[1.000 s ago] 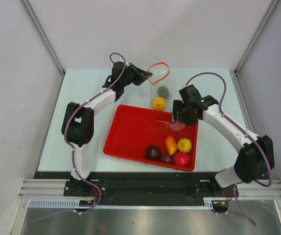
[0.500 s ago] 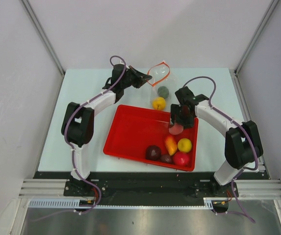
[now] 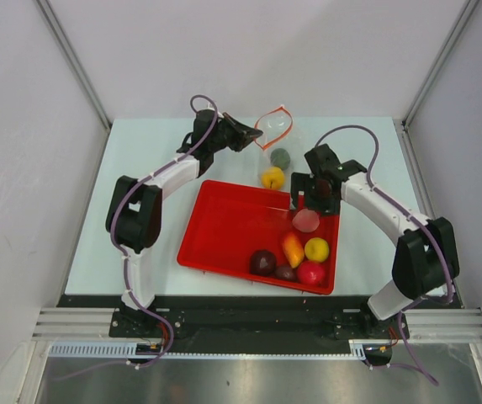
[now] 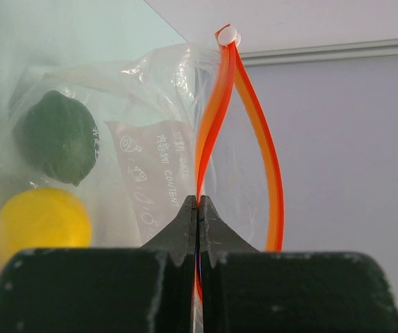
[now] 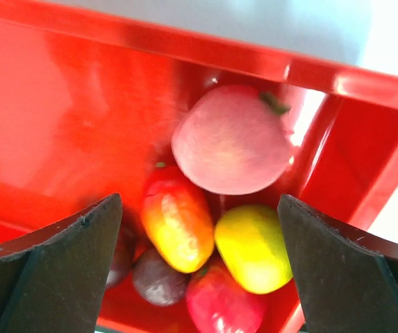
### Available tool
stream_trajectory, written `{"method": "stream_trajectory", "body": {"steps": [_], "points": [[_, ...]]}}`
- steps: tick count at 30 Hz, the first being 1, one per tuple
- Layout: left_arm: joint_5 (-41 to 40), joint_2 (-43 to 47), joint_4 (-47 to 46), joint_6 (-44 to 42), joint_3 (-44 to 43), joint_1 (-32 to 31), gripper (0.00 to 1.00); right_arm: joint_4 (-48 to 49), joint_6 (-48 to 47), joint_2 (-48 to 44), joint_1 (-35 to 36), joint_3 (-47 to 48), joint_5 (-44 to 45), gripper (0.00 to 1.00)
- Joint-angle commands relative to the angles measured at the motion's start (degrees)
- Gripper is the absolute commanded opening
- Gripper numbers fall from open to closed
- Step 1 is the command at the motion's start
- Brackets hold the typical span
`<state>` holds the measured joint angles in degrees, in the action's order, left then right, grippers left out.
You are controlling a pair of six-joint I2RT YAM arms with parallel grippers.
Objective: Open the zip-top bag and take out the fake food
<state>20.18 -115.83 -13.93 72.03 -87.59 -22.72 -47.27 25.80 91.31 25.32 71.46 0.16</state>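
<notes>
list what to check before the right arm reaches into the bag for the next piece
1. Left gripper shut on the zip strip of the zip-top bag: ok.
2. Bag mouth open: ok, the two sides of the strip bow apart.
3. Right gripper open and empty: ok, the pink fruit lies in the red tray below it.
4. Food left to fetch: ok, a green piece and a yellow piece are inside the bag.
5. Mouth wide enough for the right gripper: cannot tell.
</notes>
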Motion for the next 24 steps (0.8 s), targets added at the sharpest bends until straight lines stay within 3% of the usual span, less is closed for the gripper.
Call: {"method": "stream_trajectory", "body": {"steps": [1, 7, 12, 18, 24], "points": [[1.2, 2.2, -0.2, -1.5, -4.2, -1.5, 0.00, 2.2, 0.1, -6.5, -0.1, 7.7, 1.1, 0.94], [0.8, 2.1, -0.9, 0.0, -3.7, -3.0, 0.00, 5.3, -1.8, -1.8, -1.1, 20.8, 4.2, 0.80], [0.6, 2.2, -0.8, 0.0, -3.6, -4.2, 0.00, 0.3, -3.9, 11.9, -1.3, 42.9, 3.9, 0.71], [0.1, 2.3, -0.5, -0.4, -3.3, -5.1, 0.00, -2.8, -2.0, 26.2, -1.5, 64.2, 3.6, 0.45], [-0.5, 1.9, -0.5, -0.5, -3.9, -5.4, 0.00, -6.1, 7.7, 34.5, -2.9, 70.7, -1.1, 0.17]]}}
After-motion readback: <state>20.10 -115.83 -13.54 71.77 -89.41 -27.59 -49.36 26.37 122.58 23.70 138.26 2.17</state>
